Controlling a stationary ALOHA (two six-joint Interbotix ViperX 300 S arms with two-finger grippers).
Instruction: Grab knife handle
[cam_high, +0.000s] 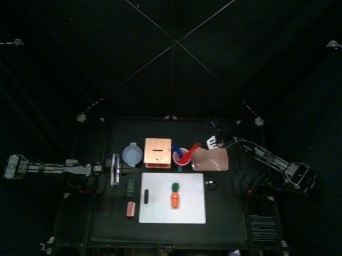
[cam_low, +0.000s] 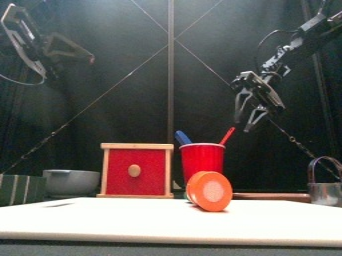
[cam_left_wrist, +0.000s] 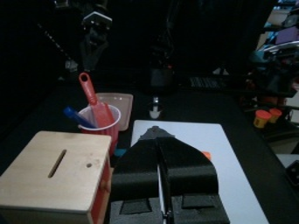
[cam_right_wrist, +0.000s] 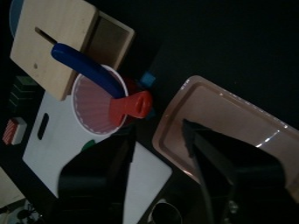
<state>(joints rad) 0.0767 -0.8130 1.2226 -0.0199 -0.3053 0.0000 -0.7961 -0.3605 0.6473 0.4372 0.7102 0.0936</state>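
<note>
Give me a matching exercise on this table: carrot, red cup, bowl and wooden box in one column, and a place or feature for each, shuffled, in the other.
1 carrot
2 red cup
3 bowl
4 wooden box

A holds a blue handle and a red handle
B lies on the white cutting board
C has a slot in its top
D grey, beside the box on the left arm's side

Pairs: 1-B, 2-A, 3-D, 4-C
</note>
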